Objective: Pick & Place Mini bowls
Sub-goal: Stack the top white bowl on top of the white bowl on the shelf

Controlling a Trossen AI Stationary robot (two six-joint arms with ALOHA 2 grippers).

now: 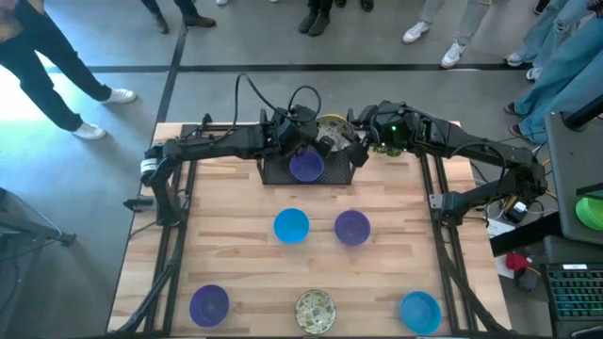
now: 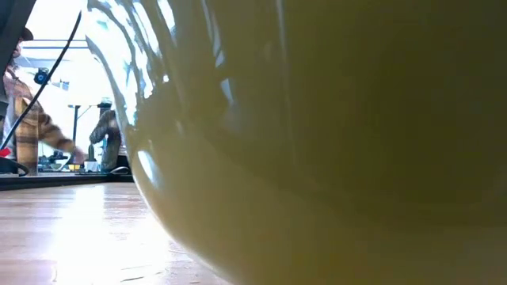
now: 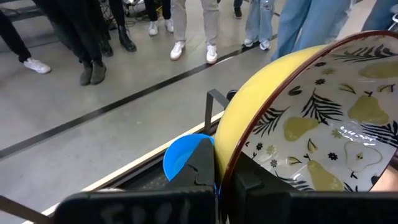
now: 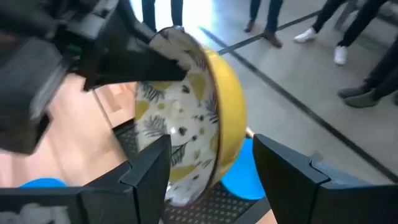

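My left gripper (image 3: 217,168) is shut on a mini bowl (image 3: 323,118), yellow outside and cream inside with a green pear-and-leaf pattern. It holds the bowl over the black mesh tray (image 1: 273,174) at the table's far middle. My right gripper (image 4: 214,165) is open, with a finger on either side of that same bowl (image 4: 186,118); whether it touches, I cannot tell. A purple bowl (image 1: 306,168) and a blue bowl (image 3: 183,155) sit in the tray. My left gripper pinches the patterned bowl's rim (image 3: 231,163), one finger on the yellow outer wall and one on the patterned inner side. The bowl is lifted clear of the tray and tipped on edge, its opening turned sideways.
On the wooden table lie a blue bowl (image 1: 291,226), a purple bowl (image 1: 351,227), another purple bowl (image 1: 209,304), a patterned bowl (image 1: 316,311) and a blue bowl (image 1: 420,312). The near patterned bowl (image 2: 333,142) fills the low view. People stand beyond the far edge.
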